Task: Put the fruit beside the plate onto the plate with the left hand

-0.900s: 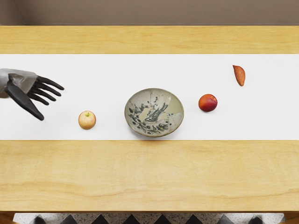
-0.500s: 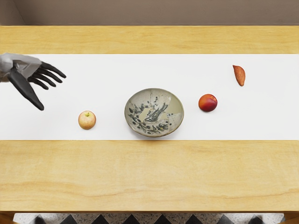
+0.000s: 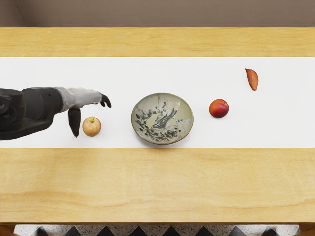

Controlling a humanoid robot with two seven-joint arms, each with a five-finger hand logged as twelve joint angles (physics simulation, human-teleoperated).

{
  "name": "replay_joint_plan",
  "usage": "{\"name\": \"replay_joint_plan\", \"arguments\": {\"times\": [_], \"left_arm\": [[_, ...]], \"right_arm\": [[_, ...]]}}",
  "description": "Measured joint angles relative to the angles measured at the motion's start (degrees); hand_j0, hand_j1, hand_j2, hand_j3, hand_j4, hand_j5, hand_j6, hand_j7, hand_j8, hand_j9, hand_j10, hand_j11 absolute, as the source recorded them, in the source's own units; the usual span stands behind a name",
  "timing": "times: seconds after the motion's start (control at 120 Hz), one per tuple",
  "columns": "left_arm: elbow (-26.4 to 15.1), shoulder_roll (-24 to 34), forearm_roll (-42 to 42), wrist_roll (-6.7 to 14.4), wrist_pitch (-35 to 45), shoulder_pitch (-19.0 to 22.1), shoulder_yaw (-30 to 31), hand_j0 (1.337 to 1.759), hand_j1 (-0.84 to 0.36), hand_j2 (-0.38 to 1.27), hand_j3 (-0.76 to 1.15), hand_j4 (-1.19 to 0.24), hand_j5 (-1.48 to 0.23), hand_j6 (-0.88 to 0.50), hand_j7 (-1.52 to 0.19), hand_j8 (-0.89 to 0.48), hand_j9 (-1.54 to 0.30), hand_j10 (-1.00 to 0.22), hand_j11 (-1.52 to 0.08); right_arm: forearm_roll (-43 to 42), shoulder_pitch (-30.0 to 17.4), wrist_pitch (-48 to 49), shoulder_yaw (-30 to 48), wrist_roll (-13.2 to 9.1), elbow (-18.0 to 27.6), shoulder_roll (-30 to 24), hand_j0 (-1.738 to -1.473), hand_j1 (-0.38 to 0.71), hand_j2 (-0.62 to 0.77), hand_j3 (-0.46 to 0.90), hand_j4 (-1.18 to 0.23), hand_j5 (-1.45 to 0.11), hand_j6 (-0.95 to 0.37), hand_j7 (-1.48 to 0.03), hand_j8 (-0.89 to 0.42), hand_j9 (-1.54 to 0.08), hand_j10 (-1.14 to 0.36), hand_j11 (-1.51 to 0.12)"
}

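Apple (image 3: pixel 91 126) sits on the white runner (image 3: pixel 147 73), left of the plate and apart from it. Left hand (image 3: pixel 82 98) is over it and holds nothing. The thumb (image 3: pixel 75 123) hangs just beside the apple's left side, contact unclear, and the fingertips (image 3: pixel 105 102) are spread past its far side. The apple is probably light, firm, smooth and prone to rolling. Best grip is around the middle, thumb opposite fingers. Patterned plate (image 3: pixel 162 95) is mid-runner. Red fruit (image 3: pixel 219 108) lies near its right side, with a sweet potato (image 3: pixel 252 79) further right.

Pale yellow-red apple (image 3: pixel 91 126) stands stem-up — near, left of the bird-patterned plate (image 3: pixel 135 118).
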Motion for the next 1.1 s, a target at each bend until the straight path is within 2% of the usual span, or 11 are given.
{"name": "replay_joint_plan", "arguments": {"times": [0.133, 0.283, 0.433, 0.708, 1.1], "left_arm": [[-0.04, -0.53, 5.41, 0.0, 4.91, 0.66, 2.26, 1.658, 0.05, 0.05, 0.0, -0.26, -0.33, -0.26, -0.33, -0.26, -0.33, -0.26, -0.33], [0.53, -2.33, 8.06, 0.0, 8.0, 3.64, 5.06, 1.658, 0.05, 0.05, 0.0, -0.26, -0.33, -0.26, -0.33, -0.26, -0.33, -0.26, -0.33], [1.57, -2.44, 9.9, 0.0, 11.06, 3.78, 6.82, 1.658, 0.01, 0.06, 0.0, -0.29, -0.37, -0.29, -0.37, -0.29, -0.37, -0.29, -0.37], [3.16, -2.63, 12.57, 0.0, 15.5, 4.93, 9.63, 1.658, -0.12, 0.08, 0.0, -0.39, -0.51, -0.4, -0.51, -0.39, -0.51, -0.39, -0.51], [5.0, -4.62, 13.9, 0.04, 18.16, 4.17, 11.67, 1.657, -0.18, 0.08, 0.0, -0.42, -0.56, -0.43, -0.56, -0.43, -0.56, -0.43, -0.55]], "right_arm": [[0.0, 0.02, 0.01, 0.0, 0.0, 0.0, 0.0, -1.658, -0.31, -0.01, 0.0, -0.04, -0.05, -0.04, -0.05, -0.04, -0.05, -0.04, -0.05], [0.0, -0.01, -0.01, 0.0, 0.03, 0.0, 0.0, -1.658, -0.31, -0.01, 0.0, -0.04, -0.05, -0.04, -0.05, -0.04, -0.05, -0.04, -0.05], [0.0, -0.04, -0.01, 0.0, 0.05, 0.0, 0.0, -1.658, -0.31, -0.01, 0.0, -0.04, -0.05, -0.04, -0.05, -0.04, -0.05, -0.04, -0.05], [0.0, -0.06, -0.03, 0.0, 0.08, 0.0, 0.0, -1.658, -0.31, -0.01, 0.0, -0.04, -0.05, -0.04, -0.05, -0.04, -0.05, -0.04, -0.05], [0.0, -0.06, -0.04, 0.0, 0.09, 0.0, 0.0, -1.658, -0.31, -0.01, 0.0, -0.04, -0.05, -0.04, -0.05, -0.04, -0.05, -0.04, -0.05]]}}
